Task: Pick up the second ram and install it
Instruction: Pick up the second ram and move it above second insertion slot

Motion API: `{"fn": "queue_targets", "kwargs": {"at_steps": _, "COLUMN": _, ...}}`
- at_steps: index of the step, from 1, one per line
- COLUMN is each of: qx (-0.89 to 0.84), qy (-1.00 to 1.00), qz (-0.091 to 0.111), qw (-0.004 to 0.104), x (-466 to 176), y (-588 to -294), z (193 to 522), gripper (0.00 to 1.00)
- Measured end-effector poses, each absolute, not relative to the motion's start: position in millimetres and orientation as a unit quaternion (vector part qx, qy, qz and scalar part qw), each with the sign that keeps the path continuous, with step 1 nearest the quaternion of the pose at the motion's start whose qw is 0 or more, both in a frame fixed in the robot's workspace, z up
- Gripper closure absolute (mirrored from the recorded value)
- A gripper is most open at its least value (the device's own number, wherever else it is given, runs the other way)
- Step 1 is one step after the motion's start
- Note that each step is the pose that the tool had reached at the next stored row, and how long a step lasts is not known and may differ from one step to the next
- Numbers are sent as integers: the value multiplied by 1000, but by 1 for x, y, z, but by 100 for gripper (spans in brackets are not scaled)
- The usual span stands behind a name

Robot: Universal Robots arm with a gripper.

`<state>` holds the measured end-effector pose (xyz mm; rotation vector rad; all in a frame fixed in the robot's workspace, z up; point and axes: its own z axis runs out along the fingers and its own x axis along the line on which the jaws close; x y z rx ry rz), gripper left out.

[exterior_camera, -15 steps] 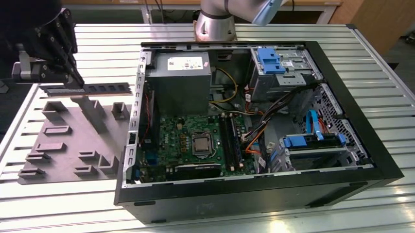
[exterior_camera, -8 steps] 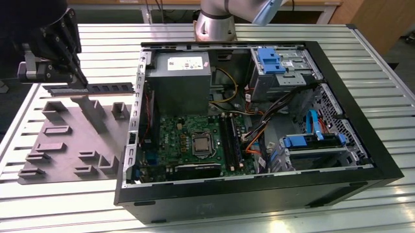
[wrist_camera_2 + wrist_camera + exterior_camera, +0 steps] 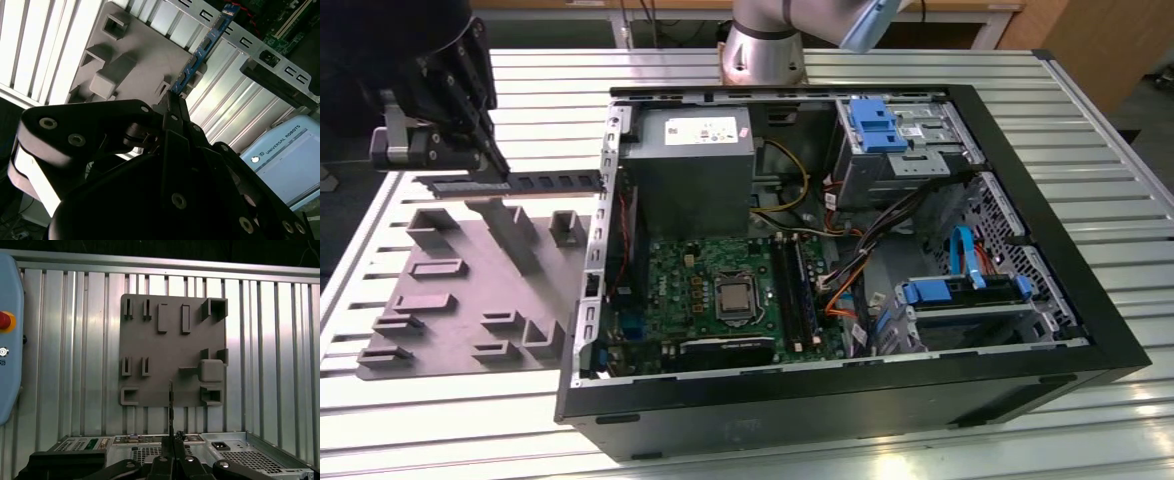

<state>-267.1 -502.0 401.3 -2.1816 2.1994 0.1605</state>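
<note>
Starting at the exterior view's left, your gripper [image 3: 478,168] is closed on the second ram [image 3: 534,181], clamping it near its middle. The stick is held level in the air, its long side running past the gripper toward the exterior view's right. It shows above the far edge of the grey holder tray [image 3: 400,300], and its right-hand end reaches about as far as the side wall of the computer case [image 3: 854,400]. The tray lies flat on the slatted metal table [image 3: 881,65], near the table's edge at the exterior view's left, and the upright blocks [image 3: 507,230] on it stand below the stick. Right beside the tray stands the open computer case, which covers the table's middle and the exterior view's right. Inside it you see the green motherboard [image 3: 707,290] on the case floor.

In the second wrist view the fingers [image 3: 170,125] meet near the ram's [image 3: 202,47] middle, and the stick slants away over the tray [image 3: 135,55] toward the case wall. In the first wrist view you see the ram [image 3: 171,410] edge-on, a thin dark line rising from the gripper [image 3: 172,442] and crossing the tray's [image 3: 165,345] edge.
</note>
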Motion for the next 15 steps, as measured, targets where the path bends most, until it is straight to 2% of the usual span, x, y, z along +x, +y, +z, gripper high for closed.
{"fn": "queue_targets", "kwargs": {"at_steps": 15, "qx": -703, "qy": 709, "qz": 52, "qw": 20, "x": -254, "y": -502, "z": 401, "gripper": 89}}
